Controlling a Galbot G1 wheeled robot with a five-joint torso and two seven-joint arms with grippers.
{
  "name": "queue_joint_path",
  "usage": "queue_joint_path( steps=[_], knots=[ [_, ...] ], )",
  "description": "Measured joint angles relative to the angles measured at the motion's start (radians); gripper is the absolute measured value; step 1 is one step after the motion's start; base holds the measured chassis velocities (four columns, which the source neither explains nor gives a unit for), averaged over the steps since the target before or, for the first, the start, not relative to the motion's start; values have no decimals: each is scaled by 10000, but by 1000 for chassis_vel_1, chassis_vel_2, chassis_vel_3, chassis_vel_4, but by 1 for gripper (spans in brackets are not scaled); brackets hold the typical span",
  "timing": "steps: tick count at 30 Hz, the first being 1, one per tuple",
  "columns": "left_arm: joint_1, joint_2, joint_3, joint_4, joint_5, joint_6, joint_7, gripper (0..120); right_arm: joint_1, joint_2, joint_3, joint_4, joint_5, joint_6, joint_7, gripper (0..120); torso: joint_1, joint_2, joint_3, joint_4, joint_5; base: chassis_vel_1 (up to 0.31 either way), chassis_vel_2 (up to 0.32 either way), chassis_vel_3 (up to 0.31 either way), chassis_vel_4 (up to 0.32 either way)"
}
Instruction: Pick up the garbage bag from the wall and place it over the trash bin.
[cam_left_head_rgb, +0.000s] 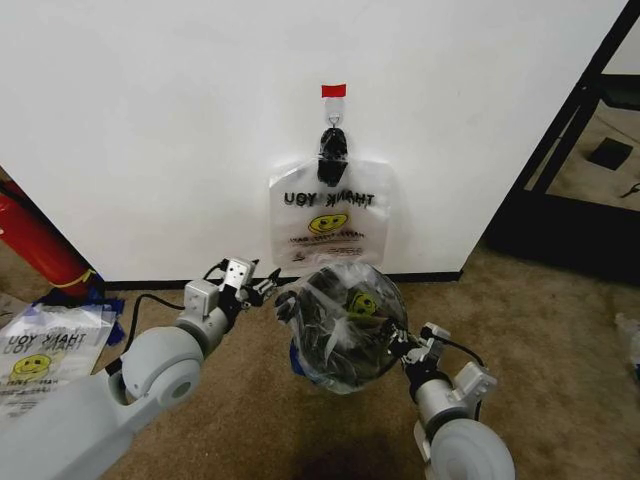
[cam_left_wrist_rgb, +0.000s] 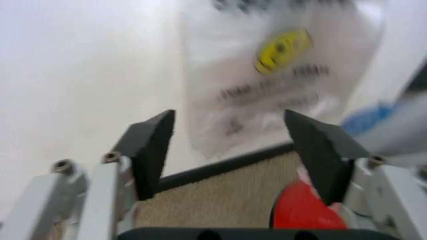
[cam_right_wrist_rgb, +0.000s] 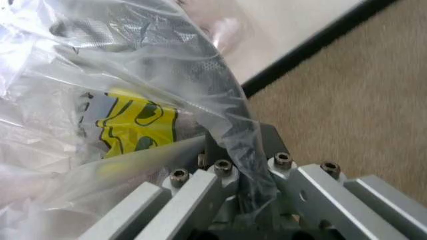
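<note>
Off to my far left there's a red cylinder (cam_left_head_rgb: 35, 245) leaning near the floor, with some blue scraps (cam_left_head_rgb: 95, 295) at its foot. Nearer on that side, a spare printed plastic bag (cam_left_head_rgb: 40, 350) lies flat on the floor, smiley and lettering up. The carpet (cam_left_head_rgb: 560, 340) is tan and a bit worn. Over on the right stands a black shelf frame (cam_left_head_rgb: 575, 110), with a small dark square (cam_left_head_rgb: 608, 152) lying on the floor behind it.
</note>
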Motion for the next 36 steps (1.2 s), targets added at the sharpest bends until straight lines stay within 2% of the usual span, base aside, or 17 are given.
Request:
queue_joint_path(
  steps=[1,3,4,6,8,12,16,20,28,30,34,36],
  knots=[
    [640,-190,-581,-79,-93,-432,139,77,62,53,73,-11,324,-132,171,0,0,1,-1,-2,5,0,0,0,0],
    [1821,-487,-1350,-132,-295,-1405,597,86,165,144,176,-84,769,-270,397,0,0,0,0,10,0,0,0,0,0],
    [2462,-685,-1708,-160,-533,-1950,926,90,236,223,248,-140,1050,-366,524,0,-1,1,-2,3,0,0,0,0,0],
    [2750,-786,-1839,-163,-731,-2160,1090,92,270,256,300,-165,1179,-411,574,0,-1,1,-2,8,5,0,0,0,0],
    [3632,-1206,-2133,-134,-2042,-2531,1913,98,507,438,863,-248,2323,-923,1030,0,-1,0,-2,5,2,0,0,0,0],
    [4136,-1940,-1892,279,-3700,-2872,3079,100,806,646,1846,-561,3752,-1391,1371,0,-1,0,-1,1,4,0,0,0,0],
    [4224,-2192,-1384,597,-4150,-2995,3827,100,769,591,2164,-611,4297,-1588,1447,0,0,0,-1,-1,4,0,0,0,0],
    [4445,-2418,-861,763,-4214,-3291,4700,100,669,476,2372,-494,4407,-1695,1551,0,0,0,-1,2,4,0,0,0,0],
    [4689,-2673,-528,738,-4043,-3579,6092,98,596,360,2524,-410,4411,-1747,1583,0,0,1,-1,2,4,0,0,0,0],
    [4803,-2646,-340,896,-3563,-3698,6704,97,582,343,2524,-318,4376,-1787,1583,0,0,0,0,1,5,0,0,0,0],
    [4854,-2642,-148,1050,-3075,-3845,7156,97,584,349,2549,-235,4448,-1832,1583,0,0,1,0,3,4,0,0,0,0],
    [4695,-2724,160,1361,-2410,-4088,7671,94,551,372,2578,-117,4587,-1905,1585,0,0,0,0,3,4,0,0,0,0]
  ],
)
